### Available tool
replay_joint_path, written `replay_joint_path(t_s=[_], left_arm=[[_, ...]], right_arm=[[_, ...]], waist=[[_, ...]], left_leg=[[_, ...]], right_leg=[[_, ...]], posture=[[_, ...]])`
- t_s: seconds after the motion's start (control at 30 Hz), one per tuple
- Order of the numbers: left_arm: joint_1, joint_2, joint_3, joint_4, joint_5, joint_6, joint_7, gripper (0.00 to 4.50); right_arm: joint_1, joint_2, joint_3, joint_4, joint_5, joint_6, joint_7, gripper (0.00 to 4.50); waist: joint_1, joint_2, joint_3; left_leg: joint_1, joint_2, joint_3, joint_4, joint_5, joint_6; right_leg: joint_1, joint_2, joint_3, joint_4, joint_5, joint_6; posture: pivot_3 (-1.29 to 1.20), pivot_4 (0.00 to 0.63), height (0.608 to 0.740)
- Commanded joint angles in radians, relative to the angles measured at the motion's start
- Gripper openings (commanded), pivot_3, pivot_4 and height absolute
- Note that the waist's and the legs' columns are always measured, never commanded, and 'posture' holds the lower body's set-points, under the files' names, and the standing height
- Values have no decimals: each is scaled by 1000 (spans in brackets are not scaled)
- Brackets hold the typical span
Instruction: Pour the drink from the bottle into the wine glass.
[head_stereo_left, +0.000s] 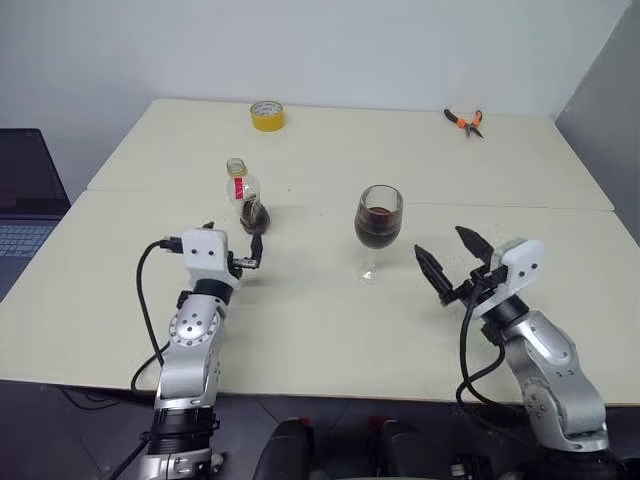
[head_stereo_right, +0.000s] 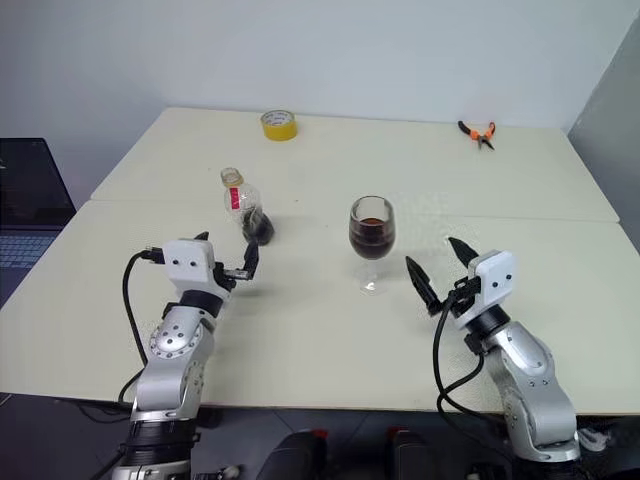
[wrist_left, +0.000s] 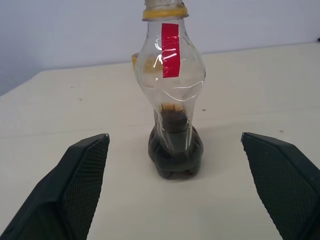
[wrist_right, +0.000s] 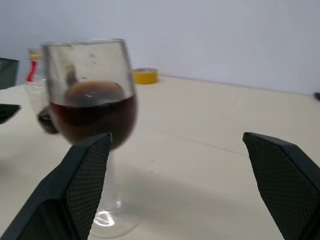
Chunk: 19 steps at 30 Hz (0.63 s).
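Note:
The bottle stands upright on the table, left of centre, with a red strip at its neck and a little dark drink left in its base. My left gripper is open just in front of it and apart from it, its fingers spread to either side. The wine glass stands upright at the centre, about half full of the dark drink. To the right of the glass and a little nearer, my right gripper is open and holds nothing, clear of the stem.
A yellow tape roll lies at the far edge of the table and orange-handled pliers at the far right. A laptop sits off the table's left side. A seam runs across between the two tabletops.

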Motion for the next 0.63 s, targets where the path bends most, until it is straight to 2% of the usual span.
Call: replay_joint_path(t_s=[0.03,0.27,0.63], left_arm=[[13,-5,4,-36,9,-2,15,4479],[4,11,26,18,1,-16,15,4479],[-34,25,16,77,13,-90,-2,4479]], right_arm=[[-14,21,-38,83,-56,-129,-25,4500],[-77,71,-58,248,-81,-202,-73,4500],[-121,84,-87,333,-66,-219,-93,4500]], waist=[[0,0,0],[0,1,0],[0,1,0]], left_leg=[[0,0,0,0,0,0],[0,1,0,-1,0,0],[0,1,1,-1,0,0]], right_leg=[[0,0,0,-1,0,0],[0,0,0,-1,0,0],[0,0,0,-1,0,0]], posture=[[0,150,740],[0,150,740],[0,150,740]])
